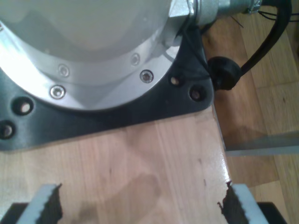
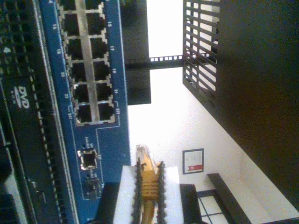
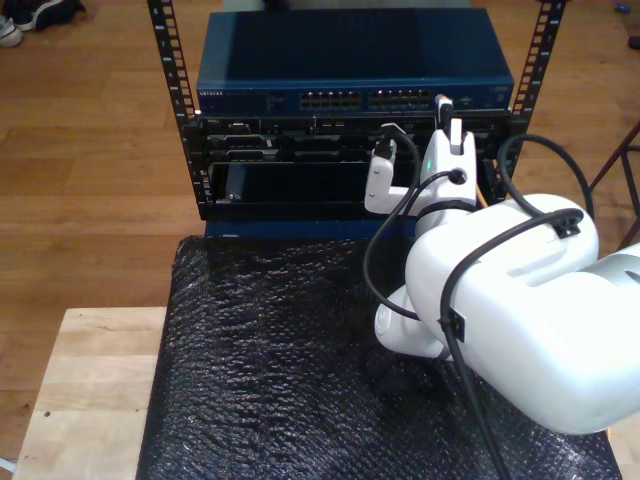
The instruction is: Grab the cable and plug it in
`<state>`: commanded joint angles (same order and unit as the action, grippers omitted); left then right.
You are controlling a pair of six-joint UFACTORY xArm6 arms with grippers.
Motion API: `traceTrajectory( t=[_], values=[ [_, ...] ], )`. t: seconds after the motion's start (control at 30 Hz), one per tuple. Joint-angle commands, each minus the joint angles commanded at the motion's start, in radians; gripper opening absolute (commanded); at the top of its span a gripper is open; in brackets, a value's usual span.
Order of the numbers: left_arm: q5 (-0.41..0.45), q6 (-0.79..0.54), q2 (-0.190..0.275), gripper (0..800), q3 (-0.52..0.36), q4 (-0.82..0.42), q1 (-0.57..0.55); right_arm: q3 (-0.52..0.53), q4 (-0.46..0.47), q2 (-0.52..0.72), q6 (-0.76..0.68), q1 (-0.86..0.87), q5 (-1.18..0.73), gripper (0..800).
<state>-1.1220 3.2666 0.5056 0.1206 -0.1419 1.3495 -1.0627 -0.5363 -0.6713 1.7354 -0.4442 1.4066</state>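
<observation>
My second gripper [image 2: 149, 186] has its jaws clenched on the cable [image 2: 148, 184], a thin yellow-orange network lead whose small clear plastic plug [image 2: 142, 153] sticks out just past the white, black-toothed fingertips [image 2: 127, 191]. In the second wrist view the plug tip sits close to the blue metal face of a network switch [image 2: 105, 149], just beyond the last of its double row of dark square ports [image 2: 88, 60], near a small single socket [image 2: 88, 159], but it is not seated in any port.

In the exterior view the white arm [image 3: 500, 300] reaches from the exterior view's right toward the black metal rack [image 3: 350, 150] that carries the blue switch [image 3: 350, 60], and the gripper [image 3: 447, 120] is held up against the front of the switch, at the right-hand end of the port rows [image 3: 370, 99] as that view shows them. A crinkled black plastic sheet [image 3: 270, 360] covers the pale wooden counter [image 3: 90, 370] in front of the rack.

My first gripper [image 1: 142, 205] has its jaws released and wide apart, nothing between them. It hangs over a pale wooden counter [image 1: 154, 158], facing a round silver metal arm base [image 1: 93, 70] bolted to a black mounting plate [image 1: 117, 114], with a thick black cable [image 1: 261, 46] beside it.
</observation>
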Motion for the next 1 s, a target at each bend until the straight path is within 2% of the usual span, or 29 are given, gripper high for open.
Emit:
traceTrajectory(
  t=[1.0],
  values=[
    [0.000, 0.000, 0.000, 800, 0.000, 0.000, 0.000, -0.084, 0.002, -0.052, 0.025, -0.002, -0.043, 0]
  ],
)
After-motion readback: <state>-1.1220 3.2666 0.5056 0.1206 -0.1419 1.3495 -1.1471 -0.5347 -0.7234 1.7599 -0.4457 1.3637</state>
